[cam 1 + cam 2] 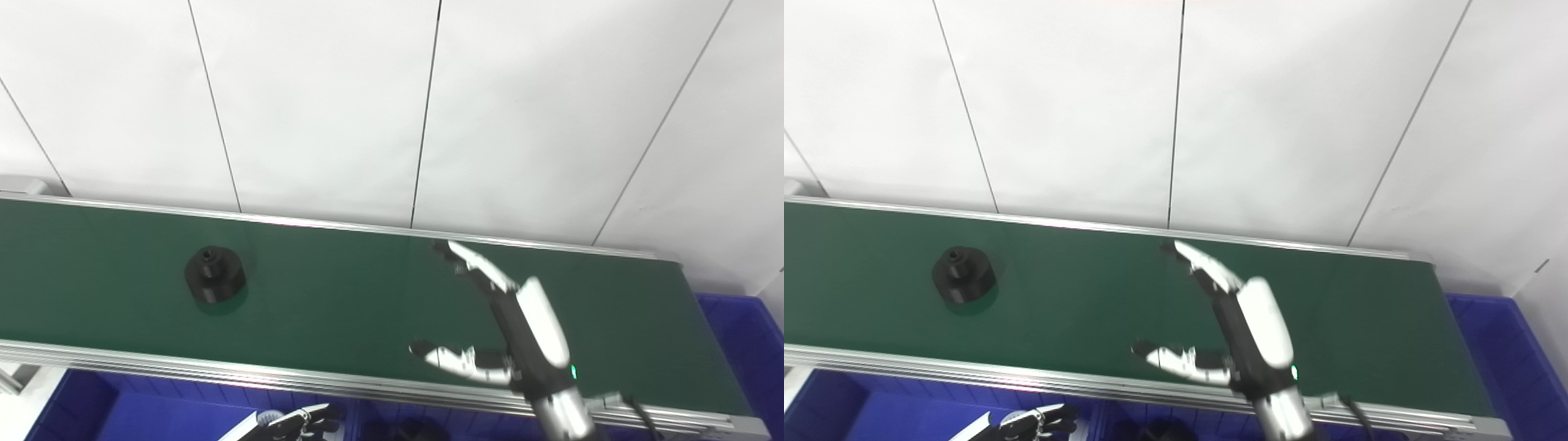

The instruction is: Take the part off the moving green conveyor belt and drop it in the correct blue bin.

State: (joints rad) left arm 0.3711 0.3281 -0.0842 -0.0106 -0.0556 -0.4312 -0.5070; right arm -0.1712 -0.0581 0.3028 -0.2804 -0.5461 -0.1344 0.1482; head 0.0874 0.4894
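A black round part (214, 282) with a raised hub stands on the green conveyor belt (343, 288) at its left side; it also shows in the right eye view (963, 274). My right hand (508, 324) hovers over the belt's right half, open, fingers and thumb spread wide toward the part, well to the right of it. My left hand (294, 424) is low at the bottom edge, below the belt's front rail, over a blue bin; only part of it shows and its fingers look curled.
Blue bins lie below the belt's front rail (153, 410) and past its right end (744, 343). A dark item (404, 429) sits in the bin near the bottom middle. A white panelled wall stands behind the belt.
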